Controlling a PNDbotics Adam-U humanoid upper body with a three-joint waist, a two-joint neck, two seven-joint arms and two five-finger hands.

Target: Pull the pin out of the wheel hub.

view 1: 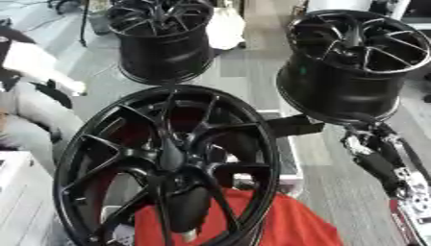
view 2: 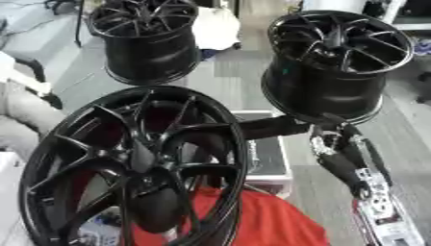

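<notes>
A large black spoked wheel (view 1: 168,163) lies roughly flat in the foreground, its hub (view 1: 172,158) facing up. I can make out no pin on the hub. My right arm (view 1: 379,163) comes up from the lower right. Its hand stays off to the right; a black bar by it reaches left to the wheel's right rim at about hub height, and its tip is hidden behind the rim. A dark rounded shape (view 1: 189,206) shows through the lower spokes below the hub; I cannot tell what it is. My left hand shows as a blur at the upper left edge of both views.
A red cloth (view 1: 278,223) lies under the wheel's lower right. Two more black wheels lie flat behind, one at the back left (view 1: 164,43) and one at the back right (view 1: 349,67). A pale box edge (view 1: 286,153) sits behind the rim.
</notes>
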